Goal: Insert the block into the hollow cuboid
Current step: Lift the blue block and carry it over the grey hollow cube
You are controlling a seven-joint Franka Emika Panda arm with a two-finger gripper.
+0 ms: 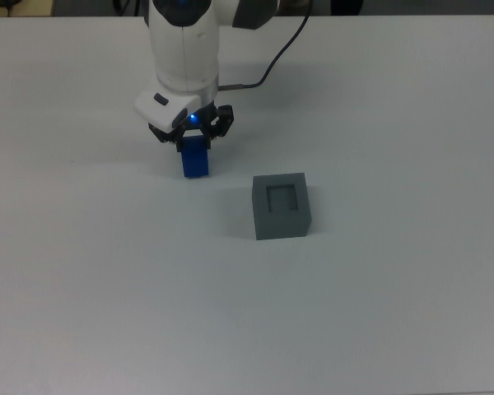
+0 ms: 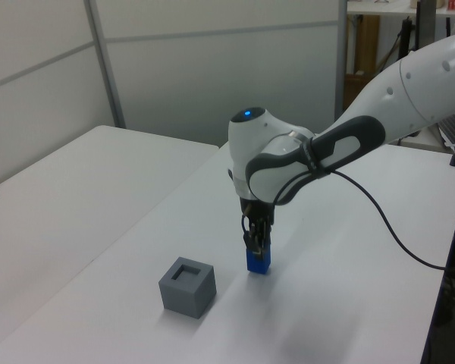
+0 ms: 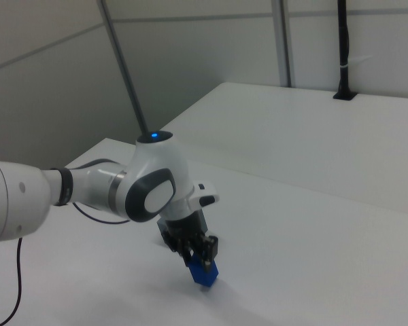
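The block is clamped upright by the gripper, beside the hollow cuboid, presumably for lifting.

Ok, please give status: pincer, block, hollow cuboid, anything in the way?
Pincer down around block, fingers astride its top. Block just off table, upright. Hollow cuboid apart, recess empty. Nothing between them.

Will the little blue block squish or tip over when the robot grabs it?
Probably no squishing: the blue block has crisp, straight edges, so it looks stiff. It stands slightly taller than wide, so a sideways nudge might tip it. Being small, it is likely light for the gripper.
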